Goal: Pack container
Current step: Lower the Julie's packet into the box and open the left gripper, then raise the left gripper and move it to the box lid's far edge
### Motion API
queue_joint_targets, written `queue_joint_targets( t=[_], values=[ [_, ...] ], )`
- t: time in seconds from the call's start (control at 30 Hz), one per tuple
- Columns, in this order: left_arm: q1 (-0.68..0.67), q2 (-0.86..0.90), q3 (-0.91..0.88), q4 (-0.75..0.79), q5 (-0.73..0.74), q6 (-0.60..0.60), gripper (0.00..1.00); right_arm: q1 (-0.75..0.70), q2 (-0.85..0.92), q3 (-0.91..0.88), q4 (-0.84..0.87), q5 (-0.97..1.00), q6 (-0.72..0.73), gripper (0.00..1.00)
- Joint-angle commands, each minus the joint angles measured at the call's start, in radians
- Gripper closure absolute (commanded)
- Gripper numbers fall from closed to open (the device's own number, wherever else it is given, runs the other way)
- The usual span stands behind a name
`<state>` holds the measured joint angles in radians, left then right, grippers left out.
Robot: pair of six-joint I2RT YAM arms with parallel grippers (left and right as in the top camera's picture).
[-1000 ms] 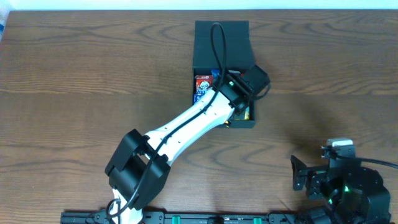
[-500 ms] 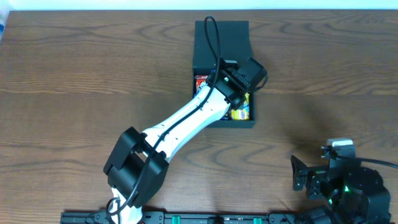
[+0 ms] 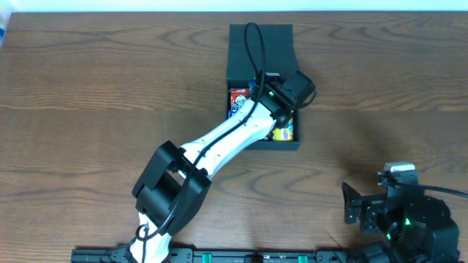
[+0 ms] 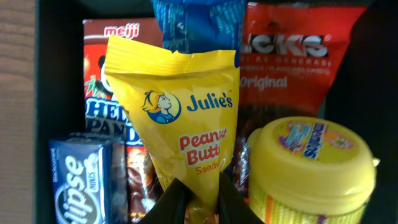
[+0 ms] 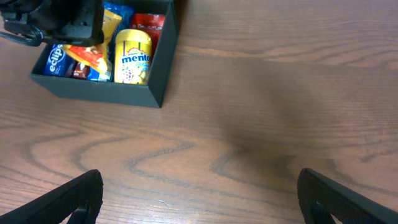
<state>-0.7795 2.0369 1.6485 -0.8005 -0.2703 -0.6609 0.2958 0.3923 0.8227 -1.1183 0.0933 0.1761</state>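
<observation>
The dark teal-black container [image 3: 238, 77] stands at the table's far middle, its flap lid [image 3: 260, 45] open behind it. It also shows in the right wrist view [image 5: 158, 68]. My left gripper [image 4: 200, 196] is over the container, shut on the bottom of a yellow Julie's peanut butter packet [image 4: 180, 118]. Under it lie a red Hello Panda box [image 4: 99, 81], a red packet [image 4: 286, 68], a blue Eclipse mints box [image 4: 78, 180] and a yellow Mentos tub [image 4: 311, 168]. My right gripper [image 5: 199, 193] is open and empty, low over bare table at the front right.
The right arm's base [image 3: 406, 212] sits at the table's front right corner. The left arm [image 3: 219, 146] stretches diagonally from the front edge to the container. Wooden tabletop [image 3: 88, 109] surrounds the container.
My left gripper has shifted slightly over the container's right side, still holding the yellow packet. The left arm's elbow has moved a little right. The right arm has not moved.
</observation>
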Motion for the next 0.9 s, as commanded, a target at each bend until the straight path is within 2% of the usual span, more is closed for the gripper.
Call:
queue_joint_targets(
  t=[0.0, 0.13, 0.17, 0.27, 0.33, 0.53, 0.7, 0.87],
  values=[
    [0.007, 0.021, -0.03, 0.022, -0.025, -0.021, 0.84, -0.008, -0.002, -0.001, -0.001, 0.0, 0.01, 0.01],
    [0.007, 0.021, -0.06, 0.037, -0.026, -0.021, 0.8, -0.008, -0.002, -0.001, -0.001, 0.0, 0.01, 0.01],
    [0.007, 0.021, -0.062, 0.037, -0.026, -0.021, 0.7, -0.008, -0.002, -0.001, -0.001, 0.0, 0.01, 0.01],
    [0.007, 0.02, -0.063, 0.043, -0.026, -0.02, 0.54, -0.008, -0.002, -0.001, -0.001, 0.0, 0.01, 0.01],
    [0.007, 0.02, -0.063, 0.047, -0.026, -0.02, 0.47, -0.008, -0.002, -0.001, -0.001, 0.0, 0.01, 0.01],
    [0.006, -0.018, -0.062, 0.047, -0.029, -0.017, 0.34, -0.008, -0.002, -0.001, -0.001, 0.0, 0.01, 0.01],
    [0.003, -0.127, -0.062, 0.038, -0.055, 0.006, 0.25, -0.008, -0.002, -0.001, -0.001, 0.0, 0.01, 0.01],
    [-0.022, -0.247, -0.062, 0.011, -0.06, 0.037, 0.07, -0.008, -0.002, -0.001, -0.001, 0.0, 0.01, 0.01]
  ],
)
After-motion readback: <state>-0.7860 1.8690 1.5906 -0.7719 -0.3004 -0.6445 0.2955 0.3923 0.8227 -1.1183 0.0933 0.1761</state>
